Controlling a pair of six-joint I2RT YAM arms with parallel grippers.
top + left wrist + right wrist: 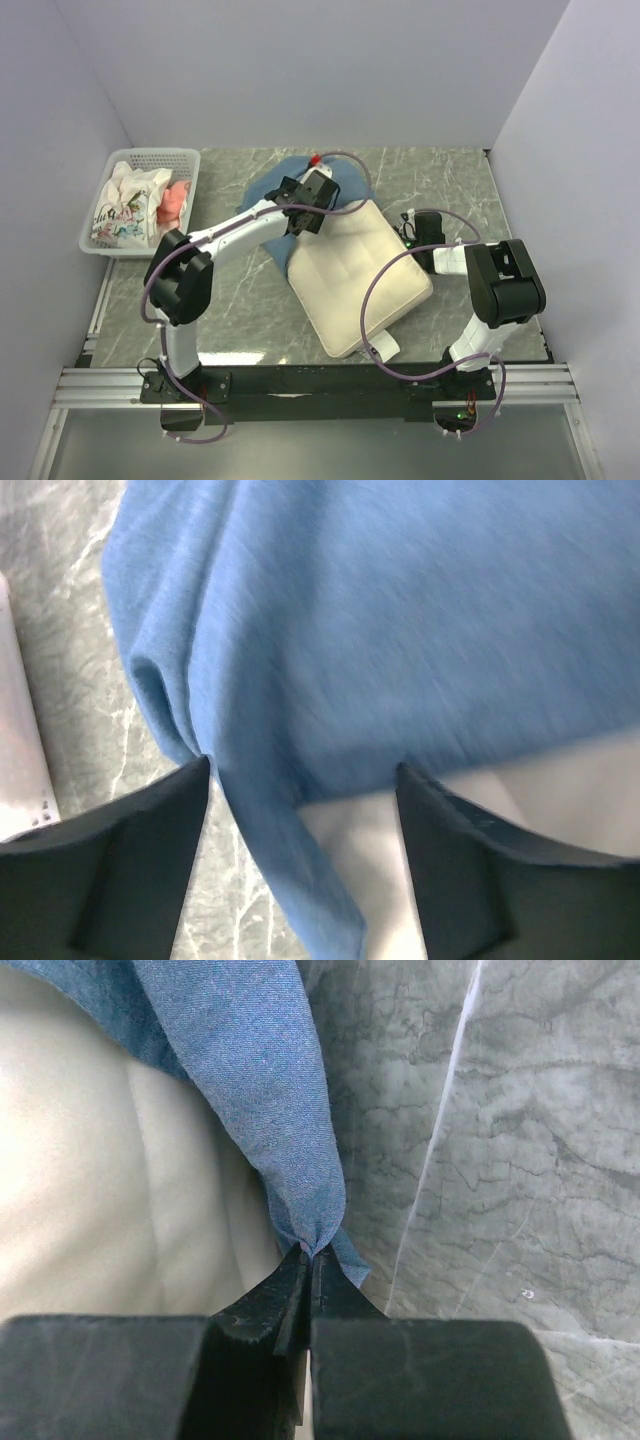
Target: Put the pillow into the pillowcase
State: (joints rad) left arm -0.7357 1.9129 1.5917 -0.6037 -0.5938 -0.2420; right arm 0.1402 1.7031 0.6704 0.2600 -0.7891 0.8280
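My left gripper (300, 780): jaws stand wide apart, nothing clamped between them.
Pillowcase (400, 630) to my left gripper: blue cloth spread just under and ahead of both fingers, a fold of its edge at one fingertip.
My right gripper (308, 1255): jaws pinched tight on a bunched corner of the pillowcase.
Pillow (100, 1190) to my right gripper: just beside my tips on one side, blue cloth draped over its far end.
Table (500, 1160): grey marble on the other side of my tips.

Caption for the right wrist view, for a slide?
Right end effector shut on a bunched corner of the blue pillowcase, cream pillow alongside, over the marble table.
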